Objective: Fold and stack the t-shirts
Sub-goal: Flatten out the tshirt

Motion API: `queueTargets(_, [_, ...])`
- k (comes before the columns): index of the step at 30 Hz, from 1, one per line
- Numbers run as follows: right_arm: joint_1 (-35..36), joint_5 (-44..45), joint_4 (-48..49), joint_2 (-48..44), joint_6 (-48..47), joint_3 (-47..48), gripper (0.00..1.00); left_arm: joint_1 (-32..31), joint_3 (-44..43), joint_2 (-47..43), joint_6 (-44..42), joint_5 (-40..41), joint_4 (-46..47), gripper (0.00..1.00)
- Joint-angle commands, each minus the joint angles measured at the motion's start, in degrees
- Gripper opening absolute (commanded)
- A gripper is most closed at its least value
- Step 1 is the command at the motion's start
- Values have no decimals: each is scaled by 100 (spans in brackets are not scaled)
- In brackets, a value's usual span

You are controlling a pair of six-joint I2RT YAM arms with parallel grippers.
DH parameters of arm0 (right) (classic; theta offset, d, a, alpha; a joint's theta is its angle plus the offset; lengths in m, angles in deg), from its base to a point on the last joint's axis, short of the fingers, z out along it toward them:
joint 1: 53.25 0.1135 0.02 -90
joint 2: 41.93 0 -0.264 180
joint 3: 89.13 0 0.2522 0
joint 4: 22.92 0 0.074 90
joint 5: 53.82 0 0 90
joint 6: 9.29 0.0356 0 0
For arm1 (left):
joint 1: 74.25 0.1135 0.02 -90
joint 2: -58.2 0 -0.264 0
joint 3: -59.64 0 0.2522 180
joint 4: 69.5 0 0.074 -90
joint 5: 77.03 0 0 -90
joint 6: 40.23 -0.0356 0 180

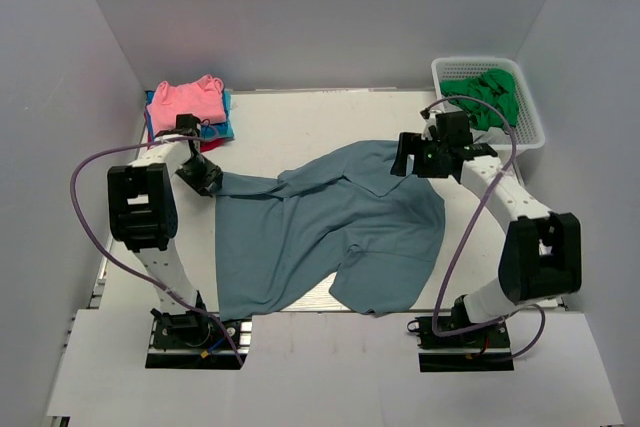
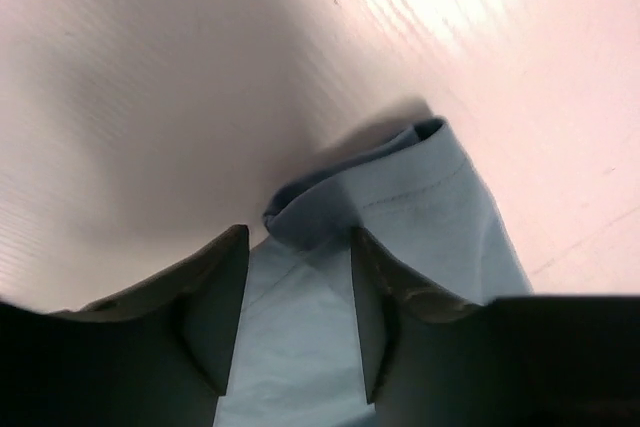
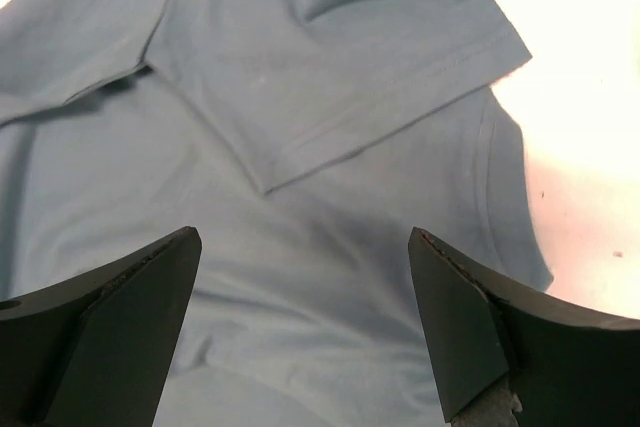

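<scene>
A large slate-blue t-shirt (image 1: 330, 227) lies spread and rumpled across the middle of the table. My left gripper (image 1: 205, 179) is down at its left sleeve end. In the left wrist view the folded sleeve (image 2: 420, 207) runs between the two fingers, which stand partly closed on either side of the cloth with a gap still showing (image 2: 298, 277). My right gripper (image 1: 410, 157) hovers wide open over the shirt's upper right part, above the other sleeve (image 3: 300, 67), with nothing held (image 3: 305, 287). A pile of pink, blue and red t-shirts (image 1: 188, 99) sits at the back left.
A white mesh basket (image 1: 530, 107) at the back right holds green cloth (image 1: 490, 92). Grey walls close in the table on three sides. The shirt's lower hem reaches the table's near edge between the arm bases.
</scene>
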Motion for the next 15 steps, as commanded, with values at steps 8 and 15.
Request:
queueTargets(8, [-17,369,-209,979,35,886,90,113,-331,252,-263,-419,366,0])
queueTargets(15, [-17,624,-147,1682,527,1273,90,113,-393,-160,-439,-401,94,0])
